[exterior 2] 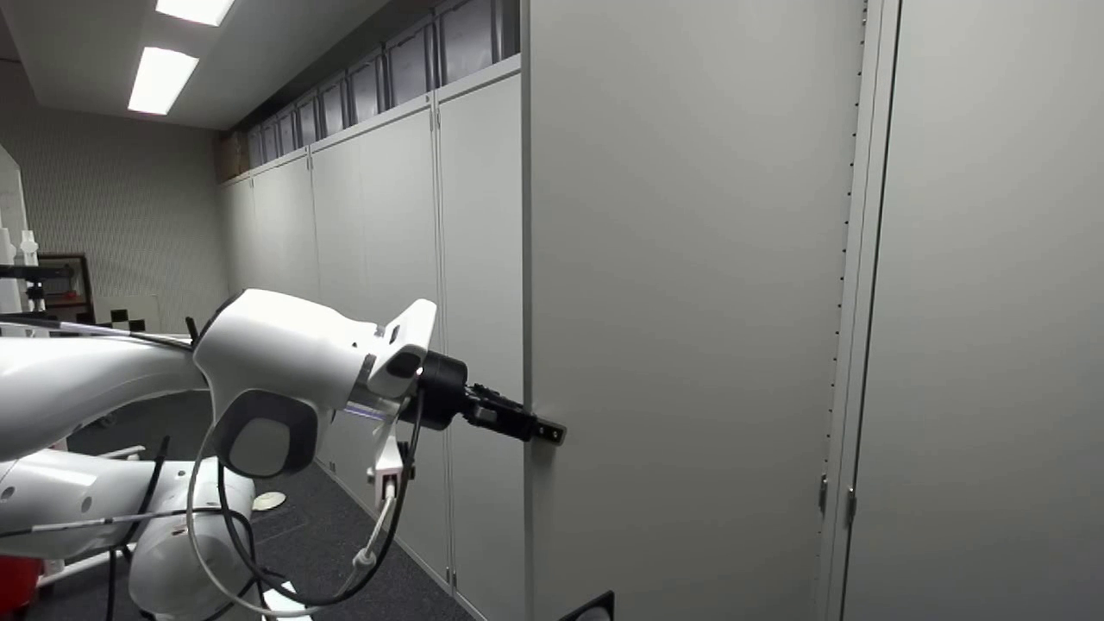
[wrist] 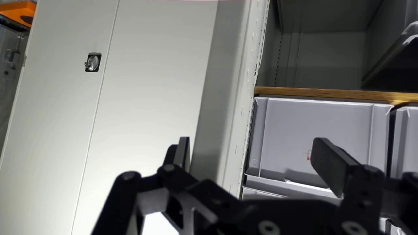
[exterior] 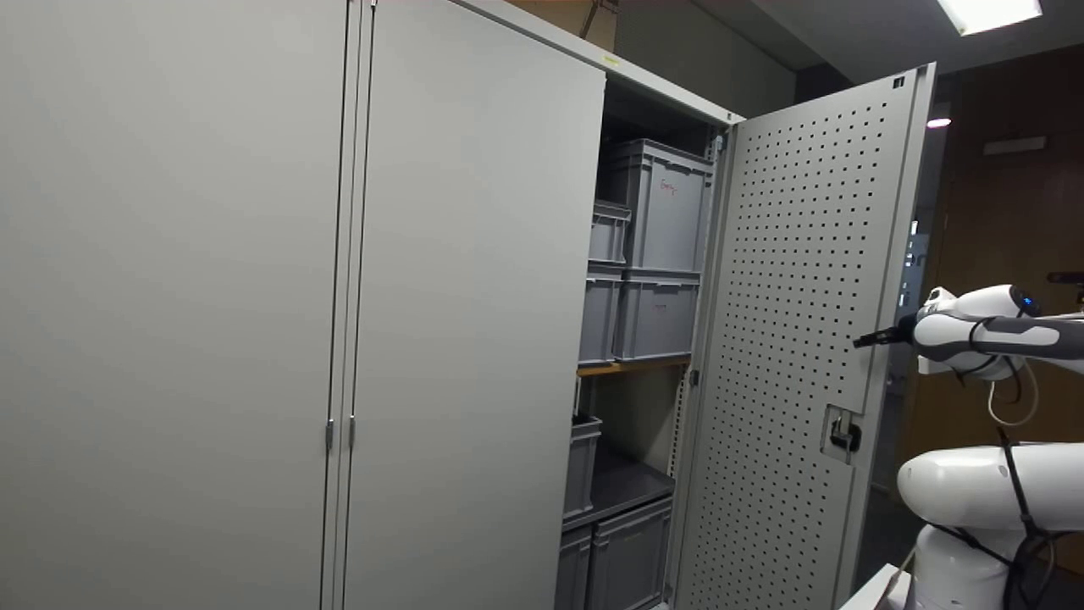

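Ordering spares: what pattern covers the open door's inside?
The door has rows of small holes, clearest in an exterior view.

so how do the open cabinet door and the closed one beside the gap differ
The open door stands swung out; the closed door sits shut. In an exterior view, the open door shows its perforated inner face, the closed door its plain outer one. Both are tall and grey.

In an exterior view we're well back, facing the cabinet fronts at a slant, with the arm at the right edge. In an exterior view we're way closer to that same arm, looking down a cabinet row. Our wrist view, right behind the fingers, peers at grey bins we also get beside the open door in an exterior view.
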Controlling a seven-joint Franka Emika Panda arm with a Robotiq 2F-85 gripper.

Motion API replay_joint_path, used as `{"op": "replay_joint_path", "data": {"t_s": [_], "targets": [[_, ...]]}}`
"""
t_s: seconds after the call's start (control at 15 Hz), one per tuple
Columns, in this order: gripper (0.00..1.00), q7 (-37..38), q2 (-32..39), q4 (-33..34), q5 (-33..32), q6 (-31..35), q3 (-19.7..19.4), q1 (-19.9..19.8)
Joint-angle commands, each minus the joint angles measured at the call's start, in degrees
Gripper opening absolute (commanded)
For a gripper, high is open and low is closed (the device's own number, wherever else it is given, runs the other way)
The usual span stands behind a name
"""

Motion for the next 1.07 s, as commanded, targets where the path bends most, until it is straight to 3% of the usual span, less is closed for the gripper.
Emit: {"op": "replay_joint_path", "data": {"t_s": [0.0, 1.0], "targets": [[1.0, -1.0, -1.0, 0.0, 1.7, -0.2, 1.9, 0.4], [1.0, -0.3, -2.5, 0.0, 2.2, -2.5, 5.3, 0.6]]}}
